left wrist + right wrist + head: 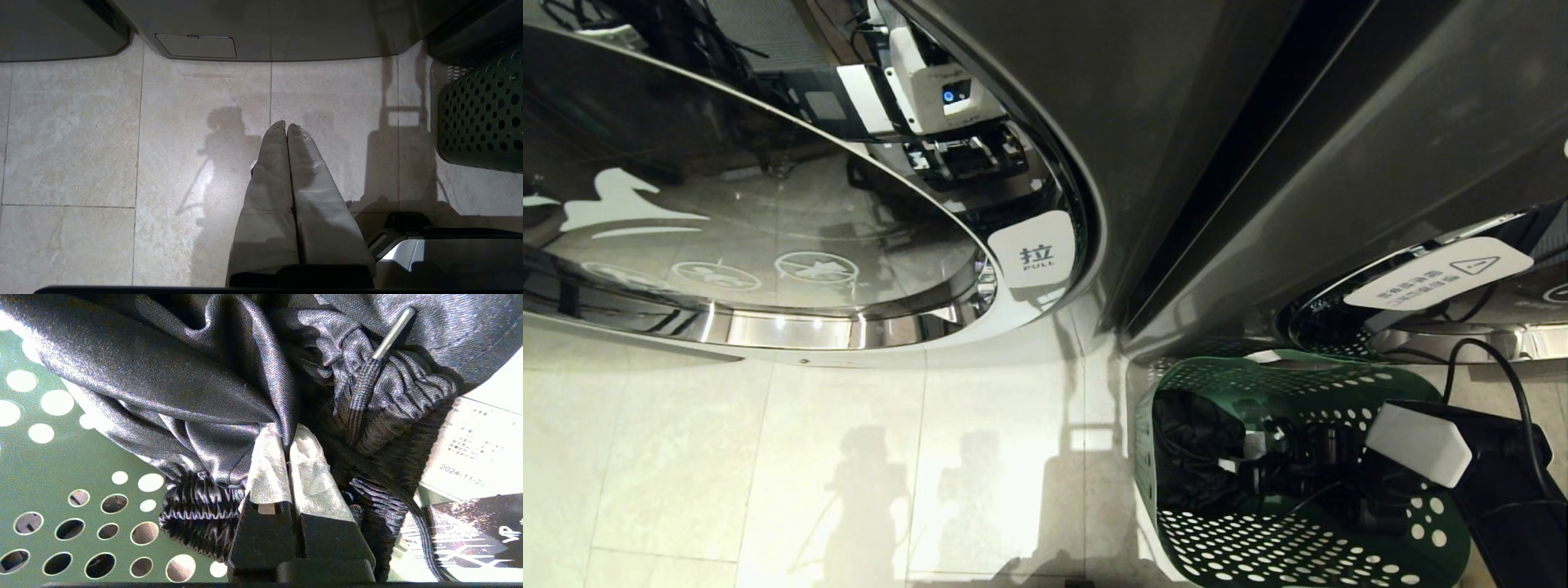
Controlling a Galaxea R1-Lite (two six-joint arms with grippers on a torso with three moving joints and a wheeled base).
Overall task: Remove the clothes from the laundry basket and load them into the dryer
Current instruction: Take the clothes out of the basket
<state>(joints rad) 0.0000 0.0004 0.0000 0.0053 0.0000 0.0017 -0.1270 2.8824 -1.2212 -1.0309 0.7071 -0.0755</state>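
**In the basket, the right pincer bites on dark cloth**

Down inside the green laundry basket (1282,384), which stands on the tiled floor (809,457) at the robot's right just before the machines, the right pincer (286,437) has its two fingers pressed together on a fold of the dark, shiny garment (171,388). The grip sits near a gathered elastic edge, likely because that thicker seam gives a firmer hold for lifting the piece out. The left pincer (286,126) hangs over bare tile with its fingers together and nothing between them, parked out of the way while the other arm works.

The head view places the basket beneath a round machine door (752,245) bearing a warning-triangle label; the grip itself is hidden there behind the right arm's housing (1421,441). Only the right wrist view shows cloth caught between the fingers, a drawstring with a metal tip (392,332), and a paper tag (474,449). The left wrist view adds the basket's outer wall.
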